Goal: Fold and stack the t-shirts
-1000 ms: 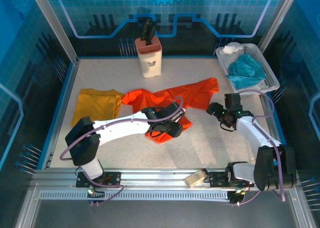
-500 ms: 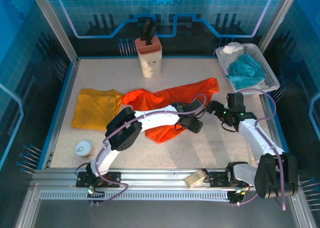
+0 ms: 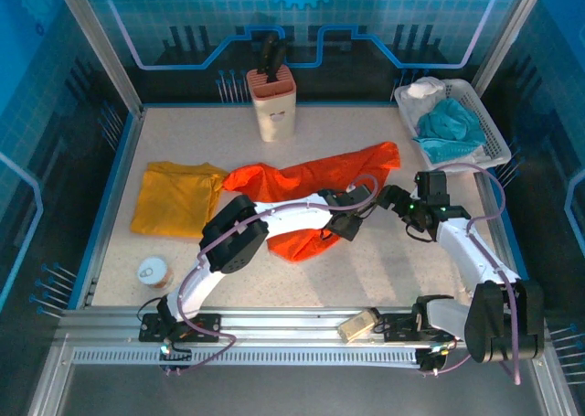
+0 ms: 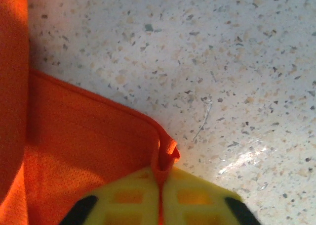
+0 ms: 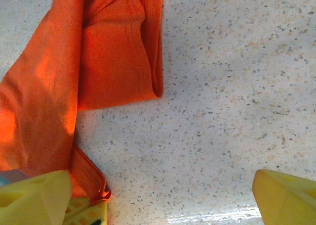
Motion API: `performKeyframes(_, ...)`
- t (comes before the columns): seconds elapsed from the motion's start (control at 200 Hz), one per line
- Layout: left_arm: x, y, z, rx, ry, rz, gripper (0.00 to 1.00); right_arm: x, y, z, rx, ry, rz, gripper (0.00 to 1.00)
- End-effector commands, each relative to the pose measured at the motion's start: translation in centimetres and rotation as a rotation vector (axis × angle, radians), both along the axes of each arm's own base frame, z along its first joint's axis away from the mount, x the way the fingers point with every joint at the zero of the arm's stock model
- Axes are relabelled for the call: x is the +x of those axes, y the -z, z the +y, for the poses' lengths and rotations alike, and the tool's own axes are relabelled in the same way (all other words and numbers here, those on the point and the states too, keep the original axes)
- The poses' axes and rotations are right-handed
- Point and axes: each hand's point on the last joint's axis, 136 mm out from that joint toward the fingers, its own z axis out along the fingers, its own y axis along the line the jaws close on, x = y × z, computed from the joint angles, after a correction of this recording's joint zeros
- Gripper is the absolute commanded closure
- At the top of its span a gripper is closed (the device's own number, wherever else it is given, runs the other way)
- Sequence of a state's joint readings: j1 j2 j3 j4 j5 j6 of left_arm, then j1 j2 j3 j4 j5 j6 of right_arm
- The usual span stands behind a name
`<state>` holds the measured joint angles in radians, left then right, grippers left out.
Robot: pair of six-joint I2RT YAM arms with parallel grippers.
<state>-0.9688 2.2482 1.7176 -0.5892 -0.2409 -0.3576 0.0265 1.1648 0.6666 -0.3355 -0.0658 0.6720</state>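
The bright orange t-shirt [image 3: 320,174] lies crumpled across the middle of the table, with a folded lump toward the front [image 3: 297,242]. My left gripper [image 3: 347,220] is at its front right corner. In the left wrist view the gripper [image 4: 160,180] is shut on a pinch of the orange hem [image 4: 167,153]. My right gripper [image 3: 395,200] hovers just right of it, open, over bare tabletop [image 5: 160,188], beside the orange t-shirt [image 5: 113,57]. The mustard yellow t-shirt [image 3: 174,197] lies flat at the left.
A white basket [image 3: 494,133] at the back right holds a teal cloth [image 3: 448,128] and a white cloth [image 3: 425,90]. A knife block [image 3: 271,101] stands at the back centre. A small round cup [image 3: 155,272] sits front left. A tan object [image 3: 358,325] lies on the front rail.
My left arm swung right from the shirt's middle to its front right corner, and its jaws shut on the hem. The right gripper rose slightly and stayed open.
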Motion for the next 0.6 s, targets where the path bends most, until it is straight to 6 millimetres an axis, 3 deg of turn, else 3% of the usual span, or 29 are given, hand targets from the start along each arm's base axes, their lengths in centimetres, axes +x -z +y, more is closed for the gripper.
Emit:
performKeyframes(0.0,-0.5,-1.2,1.0,0.013,0.030,-0.010,1.00,-0.1,0.3,-0.4,0.005,-0.001,0.008,0.05)
performKeyframes(0.175,-3.2,-4.3,1.8,-0.044,0.149,0.023,1.00,0.3,0.1,-0.7,0.000,0.005,0.007,0.07)
performKeyframes(0.315,-7.6,-7.1,3.0,-0.166,0.275,0.090,1.00,0.9,0.1,-0.9,0.000,0.008,0.001,0.09)
performKeyframes(0.42,-10.8,-8.9,4.8,-0.217,0.341,0.134,1.00,1.4,0.2,-0.9,0.011,0.006,0.001,0.11)
performKeyframes(0.595,-14.2,-10.6,9.0,-0.233,0.366,0.141,1.00,2.1,0.6,-0.6,0.033,0.001,0.006,0.13)
